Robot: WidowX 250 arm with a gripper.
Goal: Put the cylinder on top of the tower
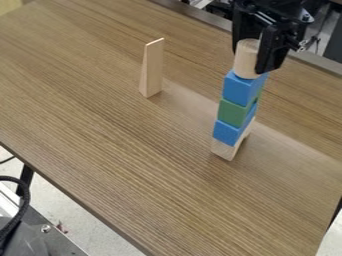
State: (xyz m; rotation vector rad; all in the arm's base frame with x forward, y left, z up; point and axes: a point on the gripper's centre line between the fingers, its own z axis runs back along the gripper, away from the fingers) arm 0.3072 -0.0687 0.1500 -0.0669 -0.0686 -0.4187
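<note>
At the upper right, the gripper (254, 56) is shut on the light wooden cylinder (246, 60), which stands upright between its fingers. Directly below is the tower (234, 111): a blue block (240, 89) on top, then a green block (233, 112), another blue block (228, 132) and a plain wooden block (223, 149) at the bottom. The cylinder's lower end is at the top blue block, touching it or just over it; I cannot tell which. Part of the cylinder's right side is hidden by a finger.
A tall, thin wooden wedge (153, 69) stands on the brown table (127, 150), left of the tower. The table's far edge runs behind the gripper. Black cables and a metal part lie beyond the table at the lower left.
</note>
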